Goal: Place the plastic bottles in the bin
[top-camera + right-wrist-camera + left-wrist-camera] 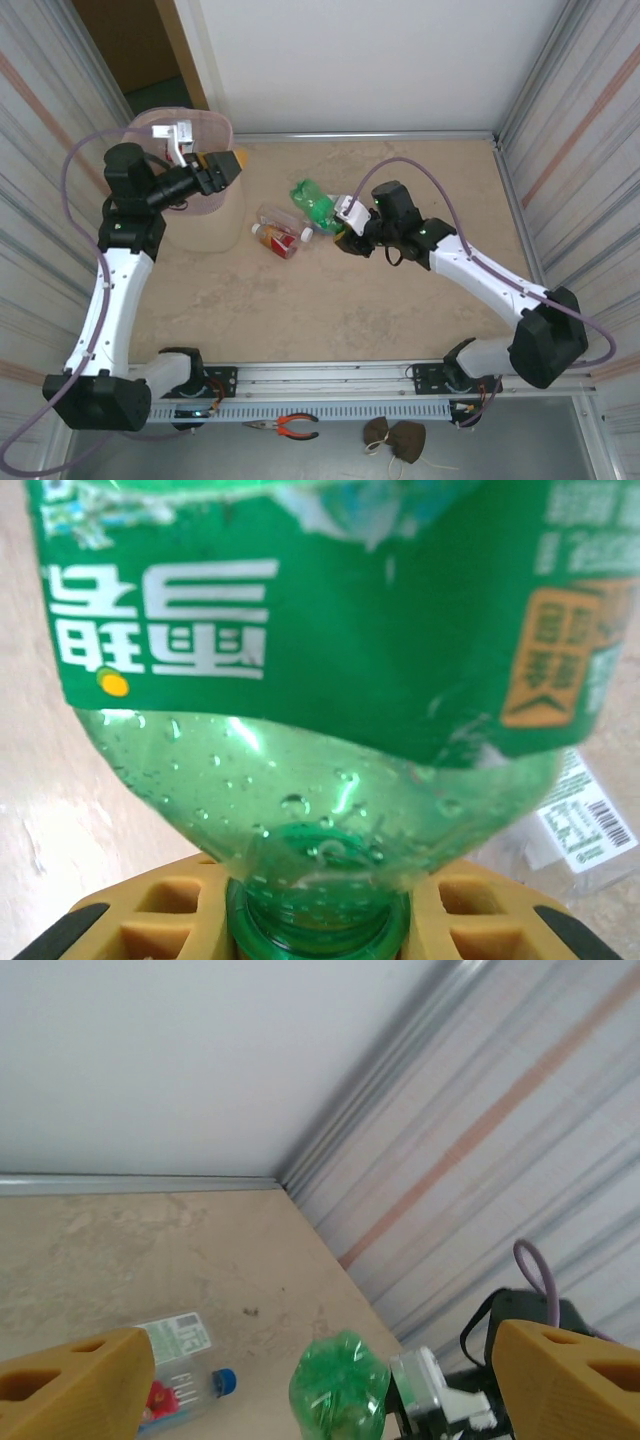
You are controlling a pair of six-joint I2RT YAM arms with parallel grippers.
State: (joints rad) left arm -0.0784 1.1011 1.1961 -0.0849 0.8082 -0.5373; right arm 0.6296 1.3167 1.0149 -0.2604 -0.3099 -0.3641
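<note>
Right claw [347, 236] closed on the neck of the green bottle [313, 203], centre of the top view, bottle base pointing upper left. Left claw [226, 170] open and empty, above the bin [215, 228] rim, upper left. Clear bottle [276, 217] and red-labelled bottle [281, 243] lie on the surface [400, 300] between bin and green bottle.

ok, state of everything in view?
left gripper: open, empty
right gripper: shut on green bottle's neck
green bottle: held by its neck
bin: upright
red-label bottle: lying on its side
clear bottle: lying on its side
</note>
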